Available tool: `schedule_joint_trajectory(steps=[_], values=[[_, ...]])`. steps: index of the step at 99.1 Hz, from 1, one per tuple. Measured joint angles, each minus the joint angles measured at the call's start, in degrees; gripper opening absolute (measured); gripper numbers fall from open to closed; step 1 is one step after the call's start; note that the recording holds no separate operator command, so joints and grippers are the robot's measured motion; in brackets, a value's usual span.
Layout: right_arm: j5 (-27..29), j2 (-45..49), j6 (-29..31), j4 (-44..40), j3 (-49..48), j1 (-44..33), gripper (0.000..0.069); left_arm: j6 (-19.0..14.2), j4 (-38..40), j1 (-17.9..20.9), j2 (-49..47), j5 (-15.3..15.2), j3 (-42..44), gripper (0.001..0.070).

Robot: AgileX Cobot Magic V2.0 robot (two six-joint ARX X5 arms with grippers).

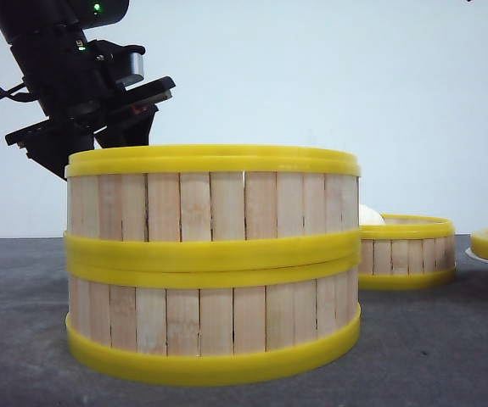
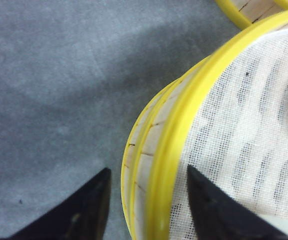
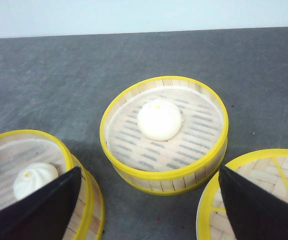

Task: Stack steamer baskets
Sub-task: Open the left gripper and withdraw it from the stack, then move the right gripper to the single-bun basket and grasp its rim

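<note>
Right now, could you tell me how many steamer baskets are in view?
3: the top basket sits stacked on the bottom basket at front left, and a single basket stands alone behind to the right, holding a bun.

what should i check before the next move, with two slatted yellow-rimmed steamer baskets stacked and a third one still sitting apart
1. Two-high stack of pale wooden-slat, yellow-ringed steamer baskets seated: not quite ok; the middle rings look slightly askew in the front view.
2. Left gripper clear of the stack: not ok; its open fingers straddle the top basket's wall.
3. Third single slatted basket free to lift: ok; it stands alone on the grey table.
4. Its load: one white round bun near the centre, ok.
5. Right gripper ready: ok; open and holding nothing, short of the single basket.
6. Flat woven yellow-rimmed lid out of the way: cannot tell; it lies close beside that basket.
</note>
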Motion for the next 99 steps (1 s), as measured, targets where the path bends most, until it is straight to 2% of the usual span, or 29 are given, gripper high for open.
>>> schedule_joint_trajectory(steps=[27, 51, 72, 90, 99], values=[[0.00, 0.24, 0.00, 0.00, 0.00, 0.00, 0.0538, -0.20, 3.91, 2.34, -3.23, 0.09, -0.04, 0.0300], [0.00, 5.46, 0.04, 2.25, 0.00, -0.09, 0.0538, -1.75, 11.91, 4.57, -22.03, -0.48, 0.04, 0.0300], [1.53, 15.78, 0.48, 5.29, 2.62, -0.77, 0.0538, -1.44, 10.56, 4.39, -35.32, -0.48, -0.15, 0.0300], [4.63, 27.06, 0.48, 5.60, 10.34, -1.99, 0.0537, -1.55, 11.65, 4.39, -44.94, -0.37, -9.90, 0.0300], [5.88, 32.68, 0.48, 5.64, 14.32, -2.62, 0.0537, -2.29, 11.19, 4.17, -49.70, 1.38, -16.81, 0.0300]])
